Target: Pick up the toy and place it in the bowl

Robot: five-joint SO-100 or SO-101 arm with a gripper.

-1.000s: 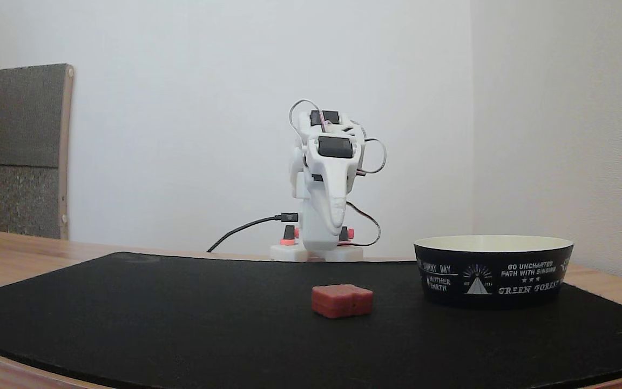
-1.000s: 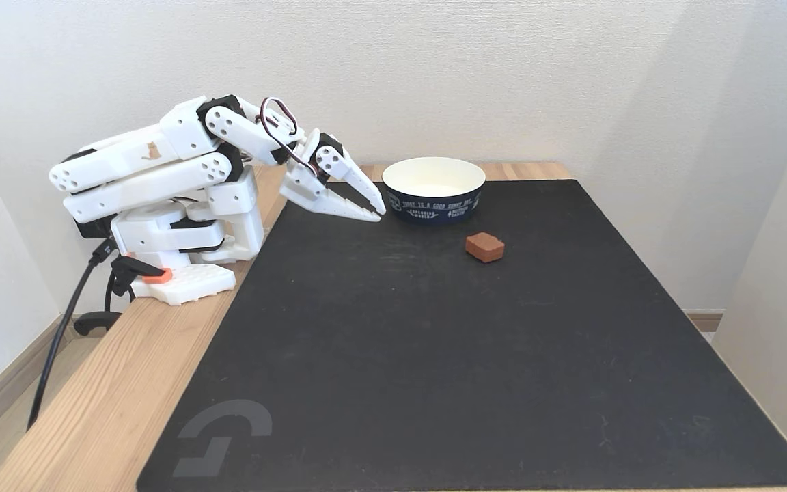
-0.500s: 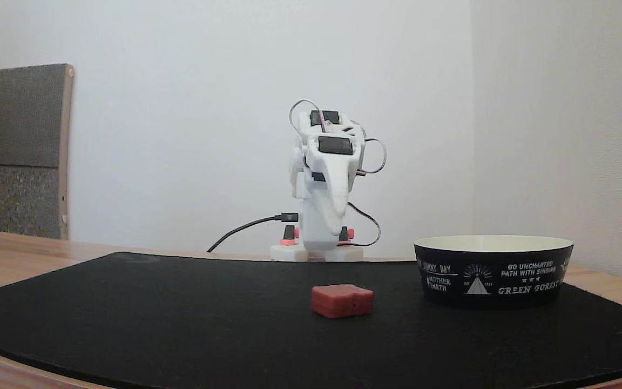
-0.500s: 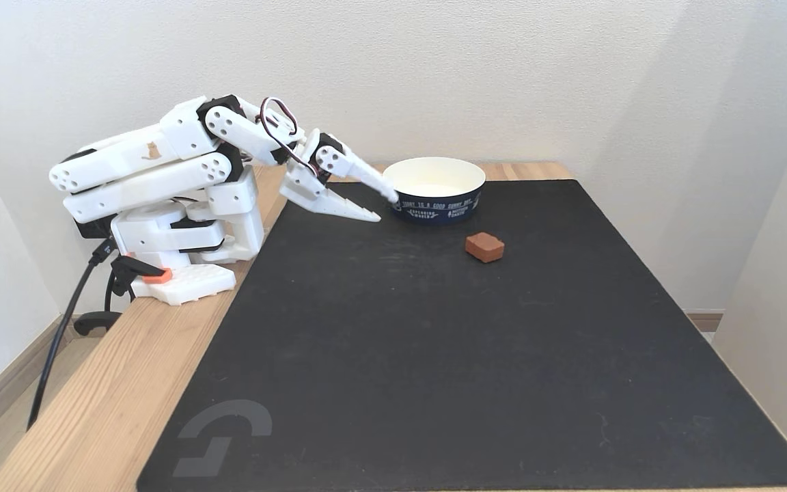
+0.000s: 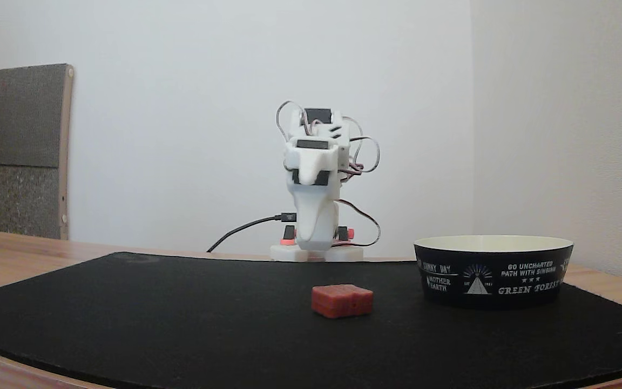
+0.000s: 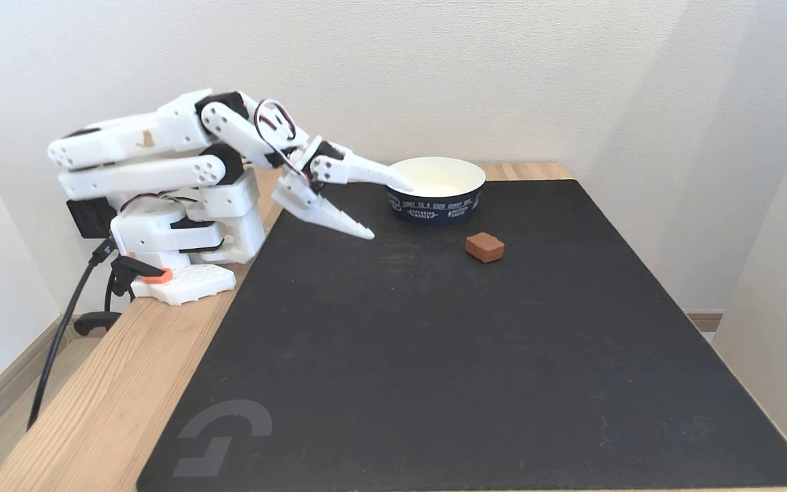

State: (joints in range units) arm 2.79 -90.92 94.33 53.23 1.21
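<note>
**Q:** Where's everything sitting right now, left to right?

**A:** Going by the high fixed view: my arm is folded up at the left edge of the wooden table, and the gripper (image 6: 393, 210) hangs over the black mat (image 6: 434, 355) near its back-left corner. Jaws are spread wide with nothing between them. The upper finger reaches toward the bowl's rim, the lower one tilts down at the mat. Next over is the bowl (image 6: 436, 203) at the mat's back edge, and just in front of it, a bit right, the brick-red toy (image 6: 484, 247) lies flat on the mat, apart from the bowl.

**Q:** So which way do you have to go?

**A:** Rightward and toward the front of the mat, past the bowl's near side. In the low fixed view the toy (image 5: 342, 300) sits almost straight out in front of the gripper (image 5: 311, 237), with the bowl (image 5: 492, 270) off to the right. It looks roughly square to me, so I don't see a long axis to line up on. I'd guess the only snag is clipping the bowl with that upper finger.
</note>
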